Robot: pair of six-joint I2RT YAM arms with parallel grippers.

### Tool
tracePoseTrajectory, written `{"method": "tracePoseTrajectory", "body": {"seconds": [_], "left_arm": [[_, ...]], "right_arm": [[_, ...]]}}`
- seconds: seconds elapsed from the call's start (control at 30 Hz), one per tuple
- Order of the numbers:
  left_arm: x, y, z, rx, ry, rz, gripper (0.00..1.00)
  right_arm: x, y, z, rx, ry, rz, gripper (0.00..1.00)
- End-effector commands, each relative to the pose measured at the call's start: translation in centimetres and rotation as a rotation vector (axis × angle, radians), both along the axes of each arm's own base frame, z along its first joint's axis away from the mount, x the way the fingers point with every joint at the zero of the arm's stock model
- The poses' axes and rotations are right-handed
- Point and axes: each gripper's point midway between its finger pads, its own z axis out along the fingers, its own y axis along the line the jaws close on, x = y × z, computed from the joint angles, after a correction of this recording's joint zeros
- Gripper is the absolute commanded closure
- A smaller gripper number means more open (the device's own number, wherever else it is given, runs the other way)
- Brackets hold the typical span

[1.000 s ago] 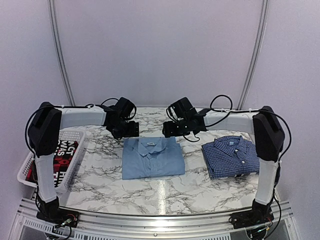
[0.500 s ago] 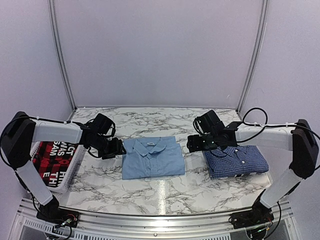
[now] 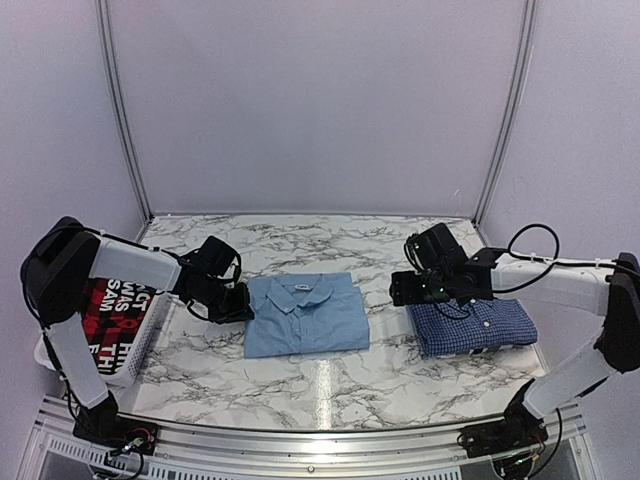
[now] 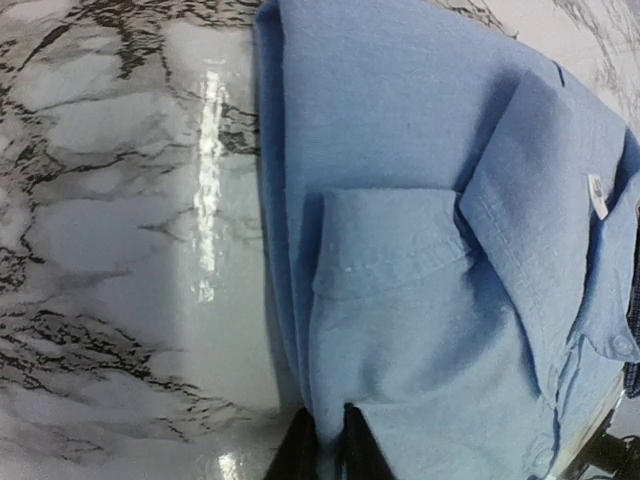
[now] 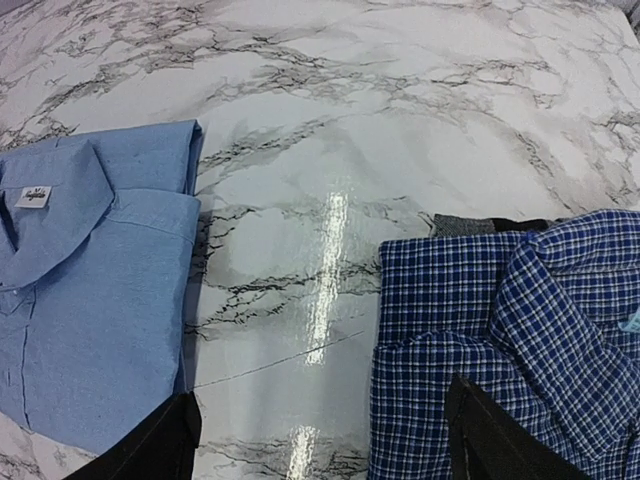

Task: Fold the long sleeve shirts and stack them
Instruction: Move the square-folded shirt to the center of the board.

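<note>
A folded light blue shirt [image 3: 305, 315] lies flat at the table's middle, collar toward the back. My left gripper [image 3: 240, 305] sits low at its left edge, shut on a pinch of the blue cloth [image 4: 420, 300], which is squeezed between the two black fingertips [image 4: 298, 455]. A folded dark blue checked shirt [image 3: 475, 325] lies to the right. My right gripper [image 3: 405, 290] hovers open at its left edge. In the right wrist view one finger is over the checked shirt [image 5: 480, 330], the other near the light blue shirt [image 5: 90, 290], with bare marble between.
A white basket [image 3: 148, 335] stands at the table's left edge, holding a red-and-black garment [image 3: 105, 310] with white letters. A dark grey scrap of cloth [image 5: 465, 225] shows behind the checked shirt. Marble tabletop [image 3: 320, 385] lies in front of both shirts.
The left arm came down from the back of the table. The left gripper reached the light blue shirt's left edge and shut on it. The right gripper moved right to the checked shirt, still open.
</note>
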Motion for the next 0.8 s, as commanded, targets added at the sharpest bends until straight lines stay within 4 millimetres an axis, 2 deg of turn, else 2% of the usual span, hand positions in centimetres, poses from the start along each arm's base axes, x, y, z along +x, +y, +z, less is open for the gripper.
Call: {"method": "tracePoseTrajectory", "body": {"seconds": [0.0,0.13,0.23,0.37,0.47,0.6,0.77], "left_arm": [[0.7,0.3,-0.5,0.054,-0.005,0.003,1.00],[2.5,3.0,0.1,0.146,-0.032,0.043,1.00],[3.6,6.6,0.7,0.239,-0.050,0.073,1.00],[4.0,10.3,1.1,0.311,-0.043,0.052,1.00],[4.3,11.7,1.3,0.338,-0.040,0.032,1.00],[5.1,11.3,2.4,0.313,-0.064,0.018,0.71],[6.7,11.1,5.9,0.305,-0.143,0.043,0.12]], "right_arm": [[-0.1,-1.2,0.6,-0.017,-0.010,-0.041,0.19],[-0.2,-2.1,0.4,-0.058,-0.004,-0.062,0.19],[-0.5,-2.7,-0.1,-0.082,0.008,-0.075,0.18],[-0.8,-3.5,-0.5,-0.104,0.009,-0.101,0.17],[-1.0,-4.2,-0.7,-0.127,0.007,-0.120,0.17],[-1.1,-4.6,-1.0,-0.156,0.010,-0.125,0.17],[-1.1,-5.0,-0.6,-0.170,0.009,-0.146,0.18]]}}
